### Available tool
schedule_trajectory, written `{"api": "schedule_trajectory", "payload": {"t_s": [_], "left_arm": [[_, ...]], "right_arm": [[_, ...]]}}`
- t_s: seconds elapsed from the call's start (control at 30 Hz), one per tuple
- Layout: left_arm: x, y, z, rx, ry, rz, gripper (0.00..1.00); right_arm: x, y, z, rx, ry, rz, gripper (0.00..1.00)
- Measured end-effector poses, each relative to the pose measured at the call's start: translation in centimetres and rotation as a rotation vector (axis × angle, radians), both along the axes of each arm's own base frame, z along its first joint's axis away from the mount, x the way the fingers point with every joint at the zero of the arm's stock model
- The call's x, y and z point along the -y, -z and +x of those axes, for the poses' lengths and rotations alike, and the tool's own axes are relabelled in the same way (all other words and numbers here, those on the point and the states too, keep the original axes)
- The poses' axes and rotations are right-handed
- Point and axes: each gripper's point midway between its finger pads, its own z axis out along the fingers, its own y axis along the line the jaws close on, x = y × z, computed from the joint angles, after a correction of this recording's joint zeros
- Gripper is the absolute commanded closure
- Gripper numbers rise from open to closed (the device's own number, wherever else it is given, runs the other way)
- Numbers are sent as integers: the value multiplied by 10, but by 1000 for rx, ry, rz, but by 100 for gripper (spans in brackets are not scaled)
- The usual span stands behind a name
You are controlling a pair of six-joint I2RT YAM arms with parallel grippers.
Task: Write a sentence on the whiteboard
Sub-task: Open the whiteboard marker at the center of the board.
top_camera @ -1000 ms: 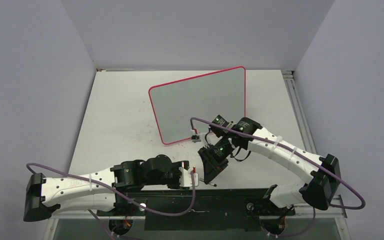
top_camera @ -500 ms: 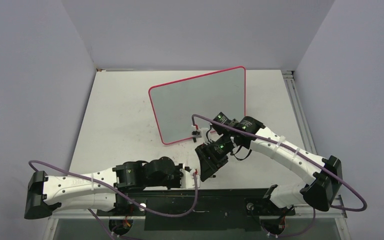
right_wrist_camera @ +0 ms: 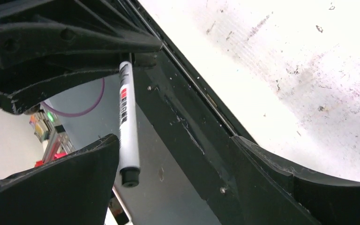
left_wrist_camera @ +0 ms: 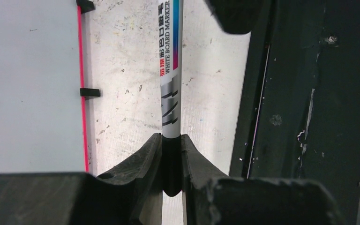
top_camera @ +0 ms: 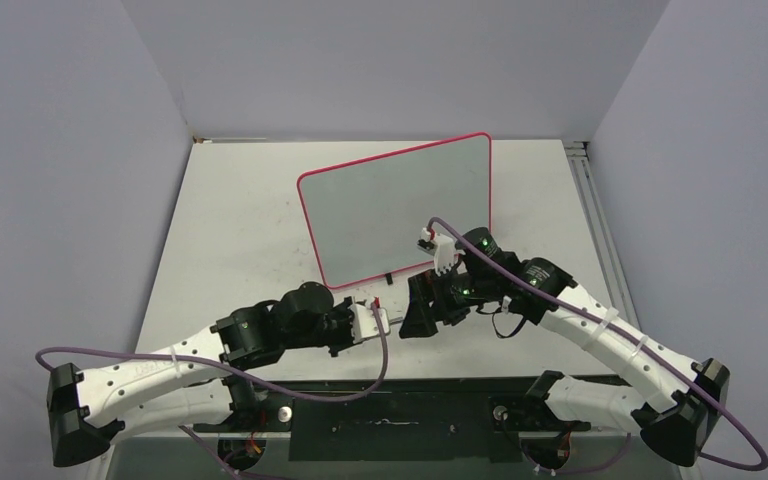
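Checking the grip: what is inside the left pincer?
The left pincer is shut on the dark end of a white marker. The printed barrel sticks out over the table; the very end is visible between the jaws.

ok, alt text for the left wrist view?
The left gripper is shut on the end of a whiteboard marker, whose white printed barrel points away from the camera over the scuffed tabletop. The whiteboard, with its pink-red rim, lies to the left. A dark panel fills the right.
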Motion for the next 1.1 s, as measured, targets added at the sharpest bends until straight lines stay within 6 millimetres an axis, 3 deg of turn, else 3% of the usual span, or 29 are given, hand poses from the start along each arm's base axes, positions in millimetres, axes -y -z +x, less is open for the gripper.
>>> {"api": "schedule_trajectory", "payload": {"t_s": [0.3, 0.53, 0.93, 1.1], "left_arm": [[3, 0, -7, -29, 40, -10, 100], [3, 3, -8, -43, 45, -1, 100], [3, 7, -7, -72, 36, 7, 100], [3, 8, -8, -80, 36, 8, 100]], "right_arm": [[-22, -7, 12, 19, 54, 108, 30], [-38, -9, 6, -3, 12, 153, 45], [-47, -4, -7, -41, -18, 190, 62], [-50, -4, -9, -42, -23, 196, 74]]}}
